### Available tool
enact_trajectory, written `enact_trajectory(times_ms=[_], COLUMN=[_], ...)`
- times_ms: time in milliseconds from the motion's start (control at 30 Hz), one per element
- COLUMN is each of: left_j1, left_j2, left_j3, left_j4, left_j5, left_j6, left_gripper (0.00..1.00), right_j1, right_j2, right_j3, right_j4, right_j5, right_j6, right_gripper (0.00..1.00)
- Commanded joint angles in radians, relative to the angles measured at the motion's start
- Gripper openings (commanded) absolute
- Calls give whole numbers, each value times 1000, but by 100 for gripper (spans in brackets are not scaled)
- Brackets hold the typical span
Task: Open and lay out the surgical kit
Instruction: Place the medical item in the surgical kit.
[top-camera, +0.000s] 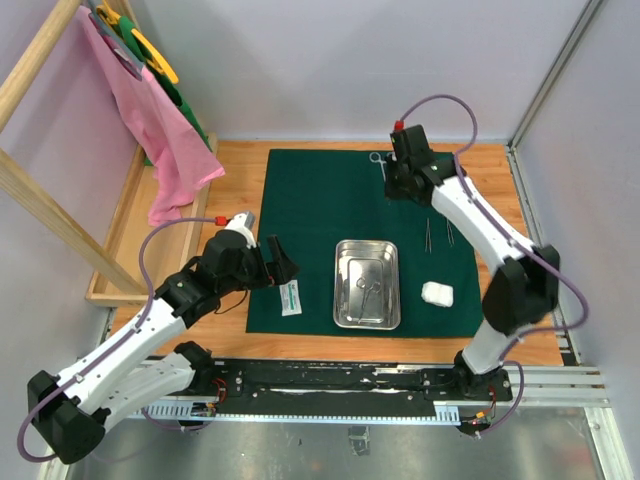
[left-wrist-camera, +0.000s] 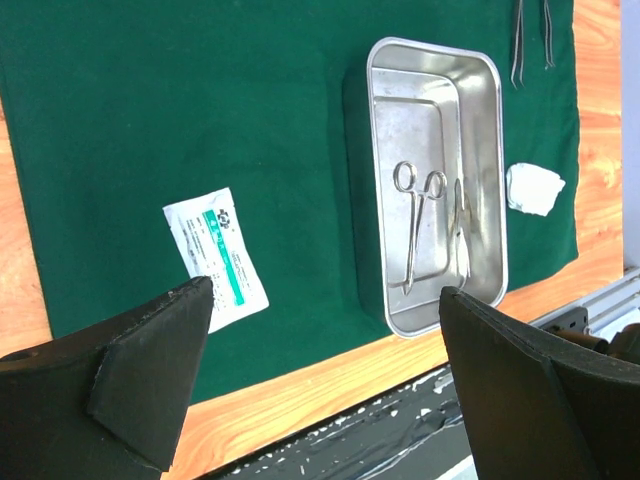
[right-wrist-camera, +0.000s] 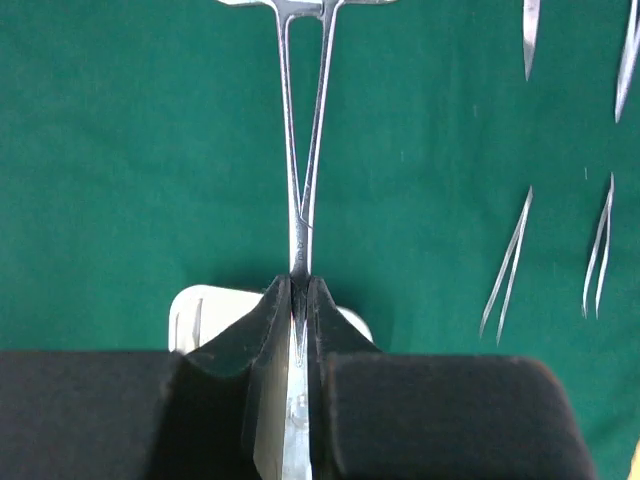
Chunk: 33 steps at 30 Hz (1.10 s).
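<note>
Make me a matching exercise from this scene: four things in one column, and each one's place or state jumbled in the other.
1. white packet
2. gauze wad
3. left gripper
4. right gripper

A. shut on a clamp
B. open, holding nothing
C. right of the steel tray
D. left of the steel tray

Pairs: 1-D, 2-C, 3-B, 4-A.

The only printing stands on the small white packet (left-wrist-camera: 215, 258) that lies on the dark green cloth (left-wrist-camera: 200, 100): a green band along one side, a small dark mark and some fine lines of text, all too small to read
</note>
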Motion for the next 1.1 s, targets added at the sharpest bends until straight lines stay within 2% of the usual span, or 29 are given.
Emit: enact_trajectory(times_ms=[0,167,433,767,1067], left_j1=[6,7,8,9,13], left_j2=[22,38,41,76,96], left_j3=[11,15,-7,-11,-10], left_j4=[45,54,63,91,102], left_j5=[4,-2,-14,-12,-6], left_j6=[7,16,14,22,22], left_gripper=[99,99,99,99,99], right_j1=[-58,-101,-151,-177,-183], right_j2=[268,525,731,821,825], right_j3=[240,470,633,644,612], right_j4=[43,14,14,33,47], right_j5=[-71,-64,-65,-78,-83], right_j6=[-88,-103,-86,-72,-47], right_gripper=[1,1,1,1,1])
